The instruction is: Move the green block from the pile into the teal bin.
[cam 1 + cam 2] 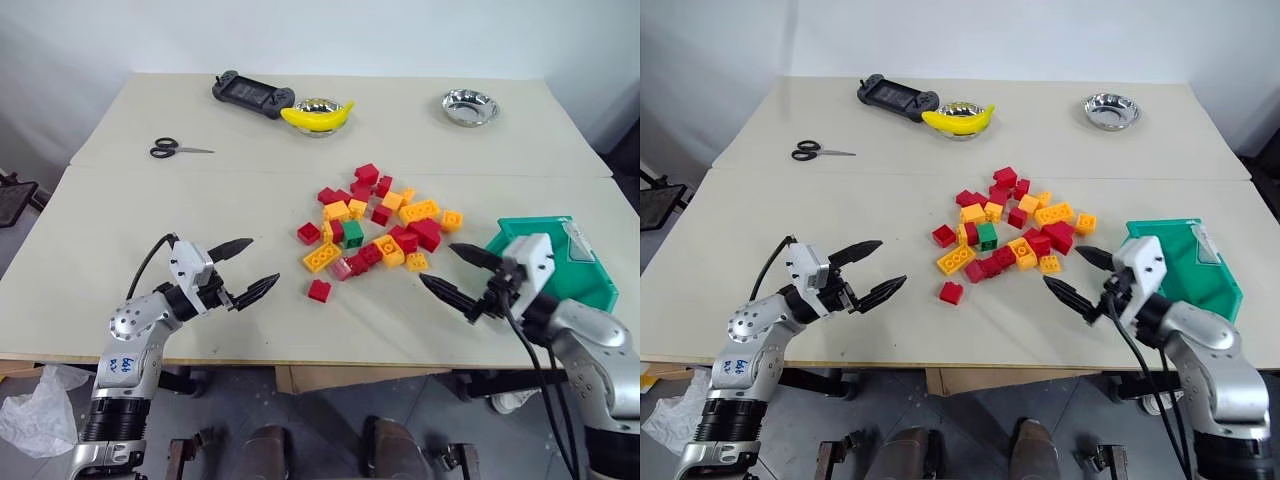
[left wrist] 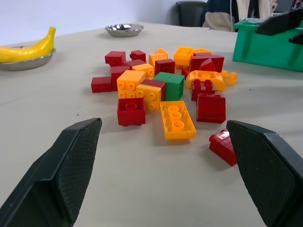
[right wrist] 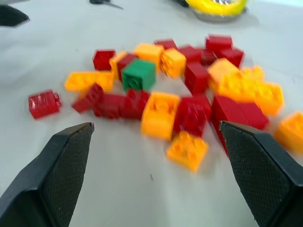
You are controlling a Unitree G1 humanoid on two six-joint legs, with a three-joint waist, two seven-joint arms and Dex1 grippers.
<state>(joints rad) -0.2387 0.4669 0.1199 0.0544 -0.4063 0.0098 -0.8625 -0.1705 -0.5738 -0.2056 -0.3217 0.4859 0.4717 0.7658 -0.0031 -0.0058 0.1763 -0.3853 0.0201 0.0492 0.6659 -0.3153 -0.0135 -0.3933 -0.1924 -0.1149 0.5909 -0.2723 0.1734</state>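
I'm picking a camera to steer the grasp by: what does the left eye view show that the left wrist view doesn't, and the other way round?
Left eye view alone: the scissors and game controller at the table's far side, and the whole left tool and right tool, both open and short of the pile.
Left wrist view alone: a person's torso beyond the table, and the green block seen side-on among red bricks.
Both: the green block, the pile, the teal bin, the banana and the steel bowl.
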